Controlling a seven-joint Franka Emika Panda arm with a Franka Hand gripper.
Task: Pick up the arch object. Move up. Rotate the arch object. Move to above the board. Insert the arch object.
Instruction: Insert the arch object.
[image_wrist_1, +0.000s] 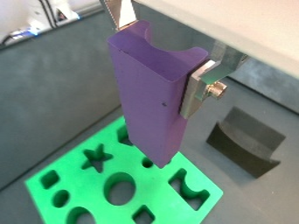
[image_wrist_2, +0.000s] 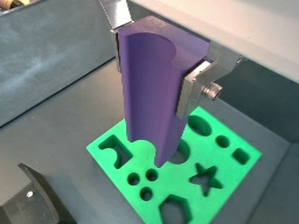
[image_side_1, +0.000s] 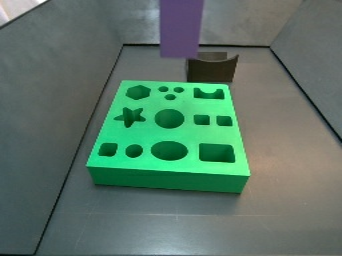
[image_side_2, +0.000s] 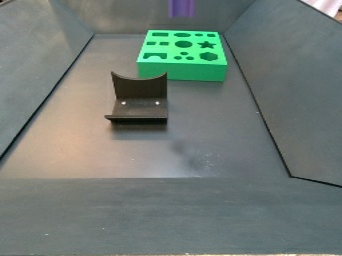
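Even, soft light, faint shadows (wrist views slightly blurred).

Dark grey floor (image_side_2: 201, 150), green board (image_side_1: 171, 128) flat on it, fixture (image_side_2: 136, 98) nearby (apart), gripper (image_wrist_1: 163, 48) up above w/ arch object (image_wrist_1: 152, 96)

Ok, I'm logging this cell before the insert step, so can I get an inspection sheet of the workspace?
Surface: dark grey floor with sloped walls, bare apart from the items below.
Job's things: arch object, purple, upright, held above the board; the board lies flat, cut-outs empty.
Clutter: dark block with a curved dip, on the floor apart from the board.
Grippers: gripper above the board, silver fingers closed on the arch object's sides.
Cables: some beyond the wall in the first wrist view.
Surroundings: a little visible beyond the walls in both wrist views; unclear.
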